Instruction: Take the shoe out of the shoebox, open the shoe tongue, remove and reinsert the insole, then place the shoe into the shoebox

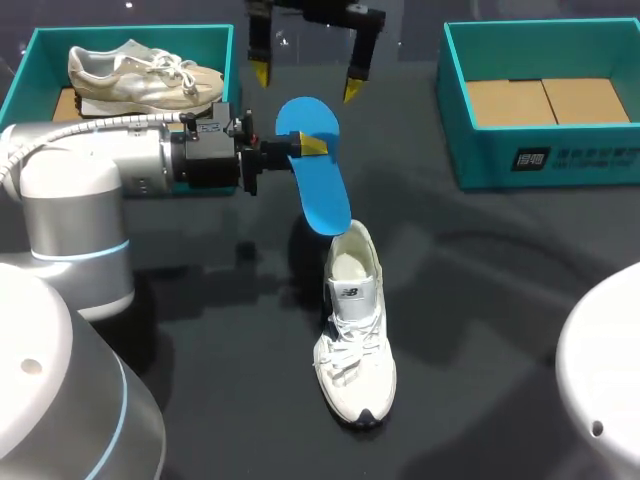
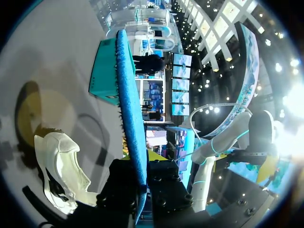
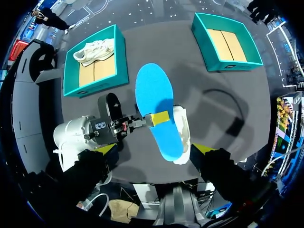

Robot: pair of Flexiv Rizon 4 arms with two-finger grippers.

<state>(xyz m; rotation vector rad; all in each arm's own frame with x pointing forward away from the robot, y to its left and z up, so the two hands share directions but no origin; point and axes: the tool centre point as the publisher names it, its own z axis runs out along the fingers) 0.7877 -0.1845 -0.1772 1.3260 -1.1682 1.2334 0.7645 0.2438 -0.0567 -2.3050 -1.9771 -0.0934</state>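
Note:
My left gripper [image 1: 308, 146] is shut on a blue insole [image 1: 318, 180] and holds it in the air, its lower end just above the heel opening of a white shoe [image 1: 356, 335] that lies on the dark table. In the left wrist view the insole [image 2: 129, 109] stands edge-on between the fingers, with the shoe [image 2: 61, 166] beside it. My right gripper [image 1: 306, 80] hangs open above the insole's upper end, touching nothing. Its wrist view looks down on the insole [image 3: 154, 95], the left gripper's yellow fingertip [image 3: 160, 118] and the shoe [image 3: 183, 135].
A teal shoebox [image 1: 130, 32] at the back left holds a beige shoe [image 1: 145, 75]. A second teal shoebox [image 1: 540, 160] at the back right shows only its cardboard floor. Both boxes [image 3: 102, 83] [image 3: 237, 64] appear in the right wrist view.

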